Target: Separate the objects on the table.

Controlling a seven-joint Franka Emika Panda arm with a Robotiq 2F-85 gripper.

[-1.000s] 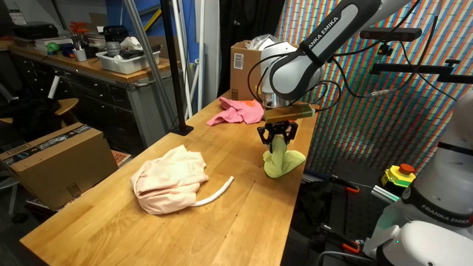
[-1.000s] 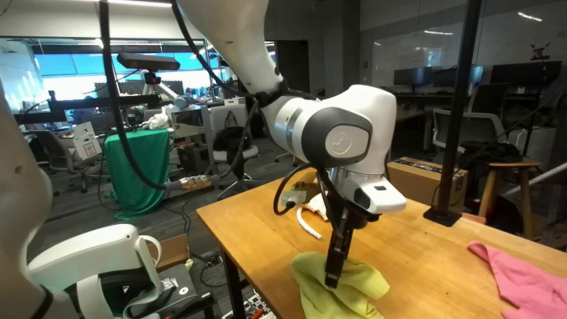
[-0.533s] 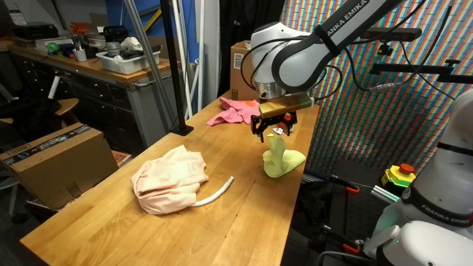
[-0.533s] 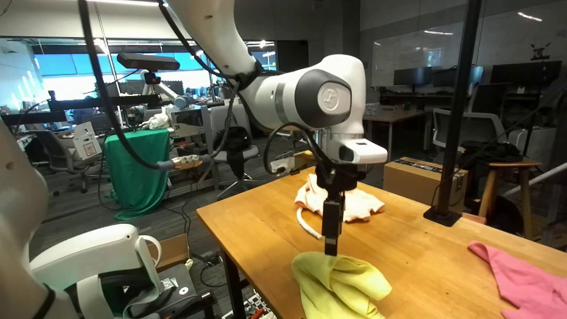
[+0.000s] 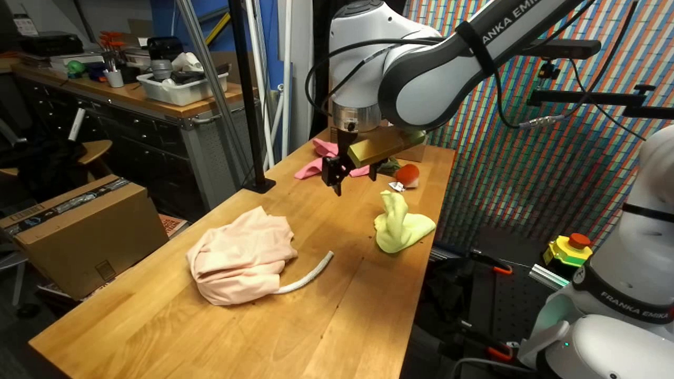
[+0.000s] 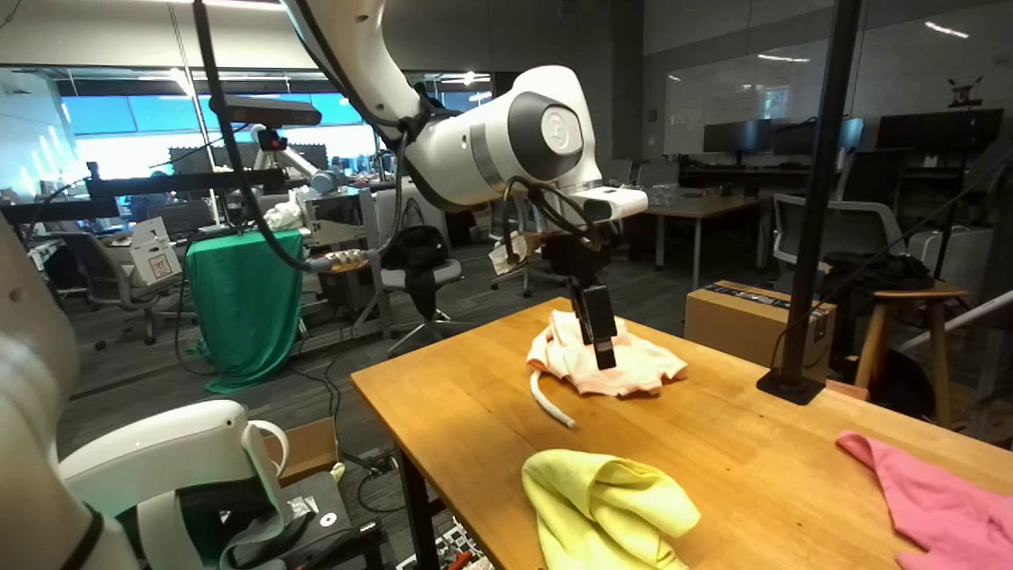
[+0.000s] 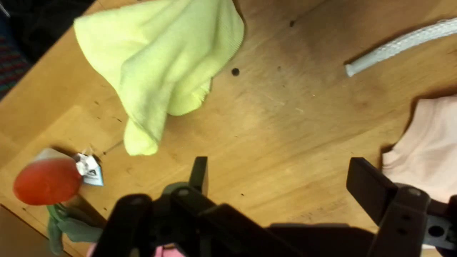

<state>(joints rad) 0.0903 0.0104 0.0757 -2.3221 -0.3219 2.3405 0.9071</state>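
Observation:
My gripper is open with bare wood between its fingers, held above the table. The yellow-green cloth stands bunched near one long edge, a fold sticking up, apart from the gripper. A crumpled cream-beige cloth lies farther along, with a white cord reaching out from beside or under it. Toward the table's other end is the pink cloth, partly hidden behind the gripper in an exterior view. The gripper overlaps the cream-beige cloth in an exterior view.
A red-orange soft object with a white tag and green parts lies near the pink cloth. A cardboard box stands behind it, mostly hidden by the arm. A black post rises from the table's far edge. Another carton sits beside the table.
The gripper has let go of the yellow-green cloth, opened, risen and moved away across the table with its wrist turned. The cloth stays in place, its fold upright; other cloths are unmoved.

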